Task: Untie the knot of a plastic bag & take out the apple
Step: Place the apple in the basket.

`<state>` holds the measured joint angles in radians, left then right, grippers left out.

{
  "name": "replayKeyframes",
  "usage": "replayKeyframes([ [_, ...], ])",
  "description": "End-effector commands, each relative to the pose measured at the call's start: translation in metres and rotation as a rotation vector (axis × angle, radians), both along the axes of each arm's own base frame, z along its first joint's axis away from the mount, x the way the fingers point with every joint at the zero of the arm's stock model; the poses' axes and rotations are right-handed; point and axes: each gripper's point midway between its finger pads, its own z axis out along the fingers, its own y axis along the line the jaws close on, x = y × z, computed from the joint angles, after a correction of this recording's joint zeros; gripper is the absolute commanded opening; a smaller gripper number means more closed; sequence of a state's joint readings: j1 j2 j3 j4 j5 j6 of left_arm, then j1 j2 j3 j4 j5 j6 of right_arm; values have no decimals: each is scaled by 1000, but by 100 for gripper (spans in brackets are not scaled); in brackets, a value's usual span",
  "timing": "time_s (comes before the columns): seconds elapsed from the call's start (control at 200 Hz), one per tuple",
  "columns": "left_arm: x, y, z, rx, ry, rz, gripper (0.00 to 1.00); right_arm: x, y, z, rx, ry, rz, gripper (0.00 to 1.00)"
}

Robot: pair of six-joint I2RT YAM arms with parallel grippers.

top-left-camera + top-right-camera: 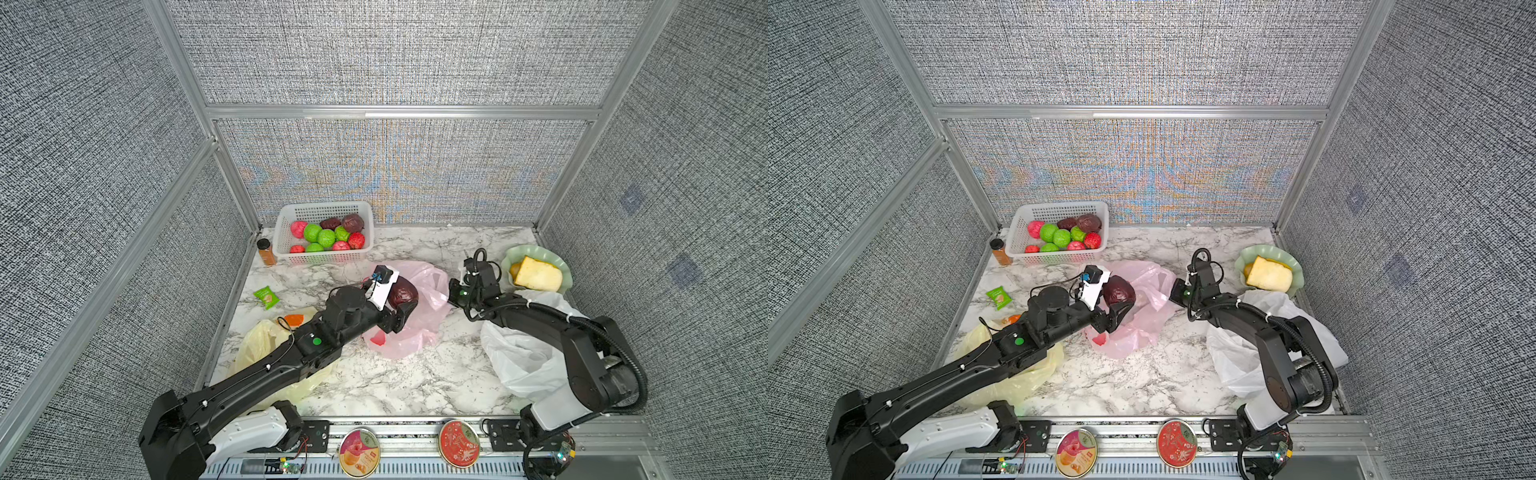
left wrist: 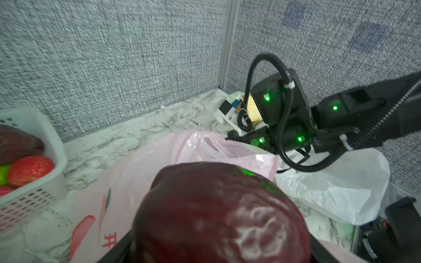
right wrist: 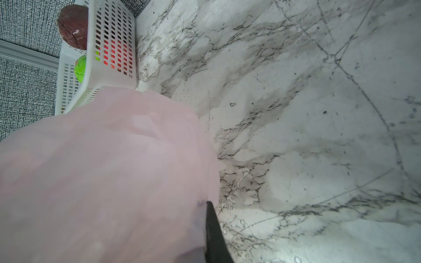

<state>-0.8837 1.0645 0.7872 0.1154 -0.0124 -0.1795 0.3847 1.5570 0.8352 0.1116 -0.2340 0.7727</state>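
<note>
Dark maroon apple (image 1: 402, 294), whitish scuff on its skin. The plastic bag (image 1: 419, 332) is pale see-through pink, printed in red. Table (image 1: 415, 374): white marble, grey veins. At its far left corner a white basket (image 1: 324, 204) holds green, red and maroon fruit (image 1: 326, 237) (2 maroon). Pale green plate (image 1: 548, 254) by the right edge.

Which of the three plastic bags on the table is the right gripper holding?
The pink bag in the middle: the right gripper is shut on its edge. The yellow bag and the white bag lie at the sides, ungripped.
</note>
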Motion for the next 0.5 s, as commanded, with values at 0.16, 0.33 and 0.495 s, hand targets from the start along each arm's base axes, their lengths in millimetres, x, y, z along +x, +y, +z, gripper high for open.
replayKeyframes([
  [0.16,40,41,33,-16,-88,330,66,-4,-3,10,-42,-21,21,0],
  [0.33,65,67,34,65,-38,478,68,10,5,60,-78,-92,87,37],
  [0.495,105,99,31,117,14,525,69,4,-2,101,-118,-160,105,64],
])
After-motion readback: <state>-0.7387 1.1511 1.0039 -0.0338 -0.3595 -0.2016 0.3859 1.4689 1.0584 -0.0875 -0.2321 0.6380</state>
